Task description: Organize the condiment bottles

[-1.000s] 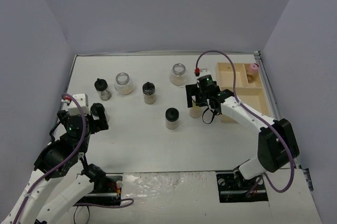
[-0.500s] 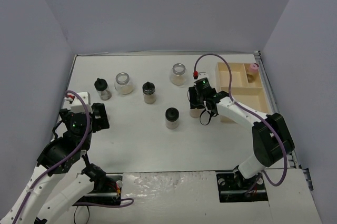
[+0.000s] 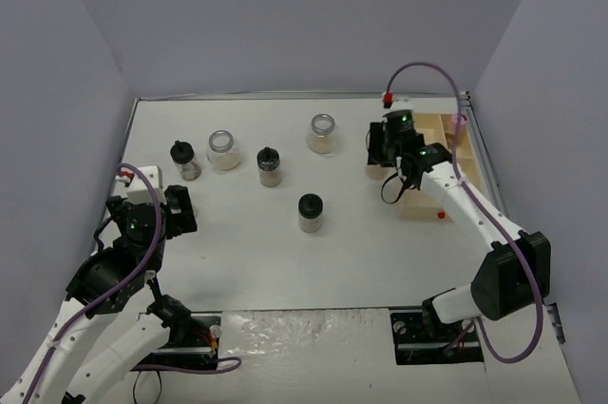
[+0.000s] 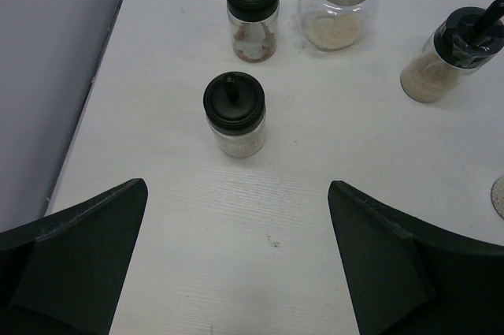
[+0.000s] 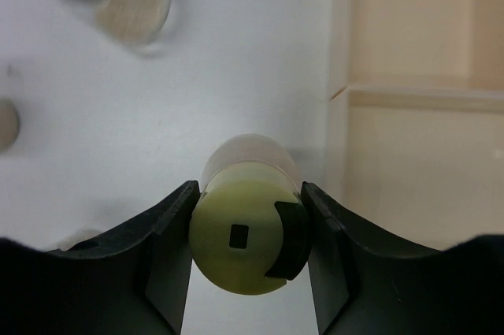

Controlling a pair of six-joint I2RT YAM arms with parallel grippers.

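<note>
Jaws of the right gripper (image 5: 247,268) are closed snugly on the round cap of the yellow-capped bottle (image 5: 246,225), one finger on each side, with the pale glass body hanging below. The bottle sits just left of the left wall of the wooden tray (image 5: 340,138), over bare tabletop (image 5: 236,75). Its base is clear of the surface.

The step in hand looks like carrying this bottle rightward into a tray compartment. Since the hold is on the cap alone, the body could swing or twist, so a slow, level carry seems wise. The base should be raised above the wall before moving across, or it may catch the rim and tip. The divider (image 5: 409,97) between the far and near compartments is best avoided: aim for the middle of one cell. The pink-capped bottle (image 3: 459,122) already stands in the far right cell, so an open one is the target. Letting go only once the base rests flat should keep the bottle upright.

Jaws of the left gripper (image 4: 236,193) stand wide apart and hold nothing. A black-capped bottle (image 4: 234,114) waits just ahead of them, untouched. Other bottles remain on the tabletop farther left, among them a silver-rimmed jar (image 3: 322,133).
</note>
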